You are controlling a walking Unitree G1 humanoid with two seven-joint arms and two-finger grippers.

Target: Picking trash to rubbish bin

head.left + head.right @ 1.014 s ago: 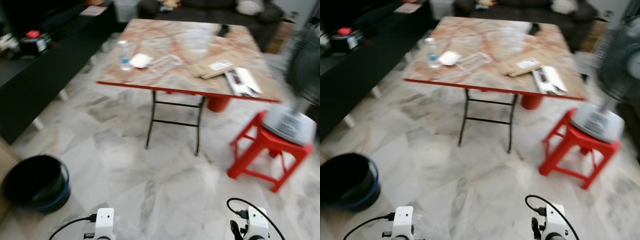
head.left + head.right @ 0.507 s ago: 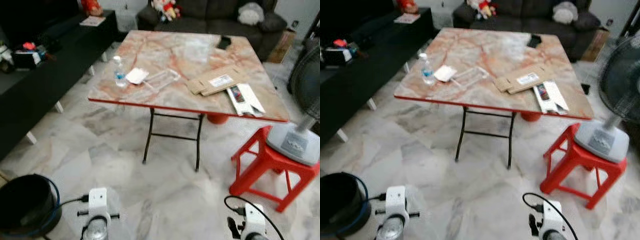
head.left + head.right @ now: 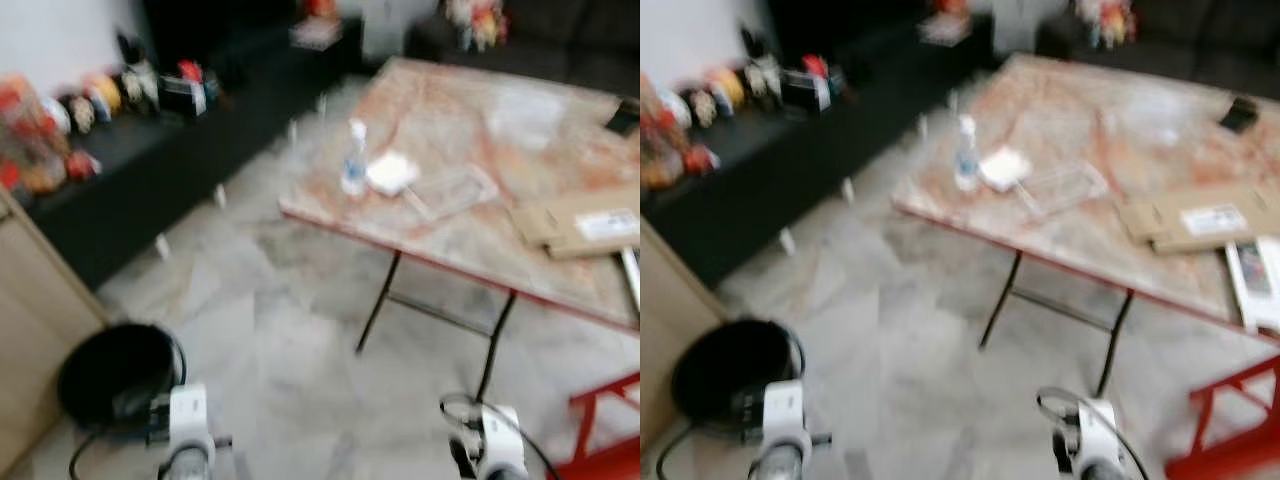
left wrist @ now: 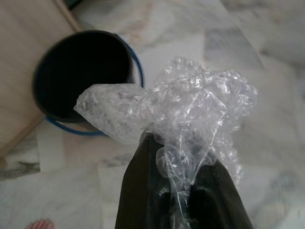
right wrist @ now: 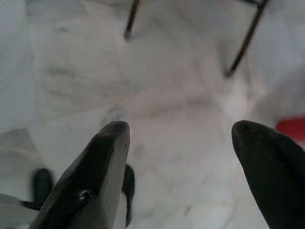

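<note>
Left gripper [image 4: 178,191] pinching a crumpled wad of clear plastic wrap [image 4: 181,114], the black rubbish bin [image 4: 83,71] on the floor just ahead and below it, nearer this arm, while the right gripper [image 5: 181,157] hangs spread.

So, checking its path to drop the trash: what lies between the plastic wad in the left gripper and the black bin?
Only bare marble floor. In the left wrist view, the plastic wad clamped in the left gripper sits just short of the black bin.

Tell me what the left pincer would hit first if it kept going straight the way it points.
Probably the marble floor just beside the black bin. The left pincer, shut on crumpled plastic, aims slightly past the rim, though depth is unclear.
</note>
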